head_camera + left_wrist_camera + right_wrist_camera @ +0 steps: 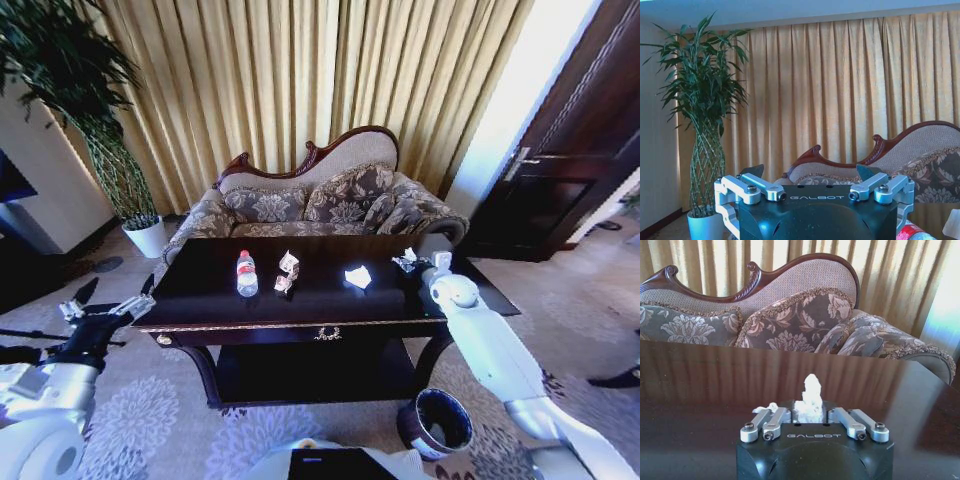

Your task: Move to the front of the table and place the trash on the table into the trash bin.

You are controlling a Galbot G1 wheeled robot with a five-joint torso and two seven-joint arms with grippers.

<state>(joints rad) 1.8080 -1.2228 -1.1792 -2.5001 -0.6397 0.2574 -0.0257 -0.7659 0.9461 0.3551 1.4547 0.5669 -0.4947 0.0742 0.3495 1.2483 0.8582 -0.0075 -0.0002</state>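
Observation:
The dark glossy table fills the middle of the head view. On it stand a clear plastic bottle, a crushed whitish carton and a crumpled white paper piece. At the table's back right, my right gripper is closing on another crumpled paper piece, which sticks up between its fingers over the tabletop. The trash bin stands on the carpet at the table's front right corner. My left gripper hangs open off the table's left end, holding nothing.
A patterned sofa stands right behind the table, with curtains behind it. A tall plant in a white pot is at the back left. A dark door is at the right. The table has a lower shelf.

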